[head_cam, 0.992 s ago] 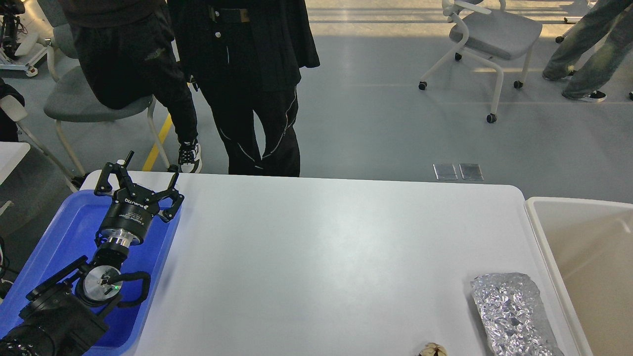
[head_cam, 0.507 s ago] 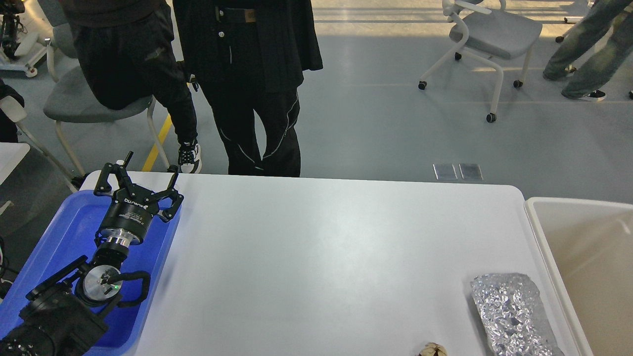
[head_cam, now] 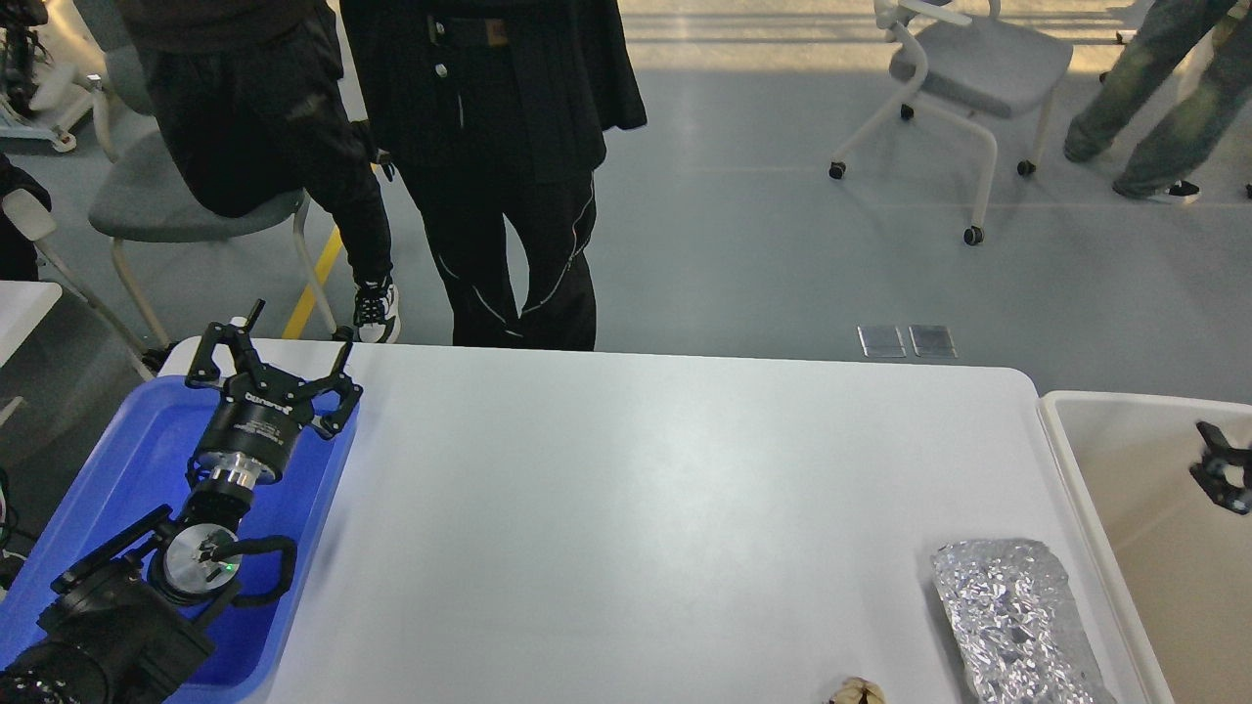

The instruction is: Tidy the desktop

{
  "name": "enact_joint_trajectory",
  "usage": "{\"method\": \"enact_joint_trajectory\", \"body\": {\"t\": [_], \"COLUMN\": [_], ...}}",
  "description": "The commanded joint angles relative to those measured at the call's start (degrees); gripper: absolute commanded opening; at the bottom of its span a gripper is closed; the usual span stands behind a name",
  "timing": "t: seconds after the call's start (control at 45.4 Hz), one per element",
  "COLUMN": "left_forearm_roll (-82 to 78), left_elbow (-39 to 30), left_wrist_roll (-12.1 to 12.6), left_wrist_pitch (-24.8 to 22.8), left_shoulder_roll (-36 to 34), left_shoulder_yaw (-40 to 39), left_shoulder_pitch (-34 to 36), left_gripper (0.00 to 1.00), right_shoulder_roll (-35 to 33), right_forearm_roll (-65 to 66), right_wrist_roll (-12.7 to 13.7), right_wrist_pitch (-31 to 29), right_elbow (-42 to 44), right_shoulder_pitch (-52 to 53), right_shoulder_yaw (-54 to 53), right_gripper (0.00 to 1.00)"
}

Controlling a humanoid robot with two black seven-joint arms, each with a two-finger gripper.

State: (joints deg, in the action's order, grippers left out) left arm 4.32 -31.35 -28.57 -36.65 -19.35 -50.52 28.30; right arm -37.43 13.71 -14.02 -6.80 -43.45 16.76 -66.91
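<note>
The white desktop (head_cam: 636, 508) fills the lower middle of the head view. A crumpled silver foil sheet (head_cam: 1017, 621) lies on it near the front right corner. A small brown and cream scrap (head_cam: 856, 692) sits at the bottom edge, partly cut off. My left gripper (head_cam: 298, 330) is open and empty, held above the far right corner of the blue tray (head_cam: 127, 460). A small dark part of my right gripper (head_cam: 1218, 474) shows at the right edge over the cream bin (head_cam: 1066, 469); its fingers cannot be told apart.
The blue tray lies on the desktop's left side under my left arm. The cream bin stands beside the desktop's right edge. Two people in black (head_cam: 489, 166) stand just beyond the far edge. Chairs (head_cam: 968, 68) stand on the grey floor behind.
A dark part of my right gripper has come into view at the right edge over the cream bin. My left arm has not moved. The people behind have shifted slightly.
</note>
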Motion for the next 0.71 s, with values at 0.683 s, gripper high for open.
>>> {"method": "enact_joint_trajectory", "body": {"t": [0.683], "left_forearm_roll": [0.0], "left_elbow": [0.0], "left_wrist_roll": [0.0], "left_wrist_pitch": [0.0], "left_shoulder_roll": [0.0], "left_shoulder_yaw": [0.1], "left_shoulder_pitch": [0.0], "left_gripper": [1.0], "right_shoulder_roll": [23.5], "right_forearm_roll": [9.1], "right_wrist_roll": [-2.5], "right_wrist_pitch": [4.8], "right_elbow": [-12.8], "right_shoulder_pitch": [-0.2], "right_shoulder_yaw": [-10.9], "right_gripper": [1.0]}}
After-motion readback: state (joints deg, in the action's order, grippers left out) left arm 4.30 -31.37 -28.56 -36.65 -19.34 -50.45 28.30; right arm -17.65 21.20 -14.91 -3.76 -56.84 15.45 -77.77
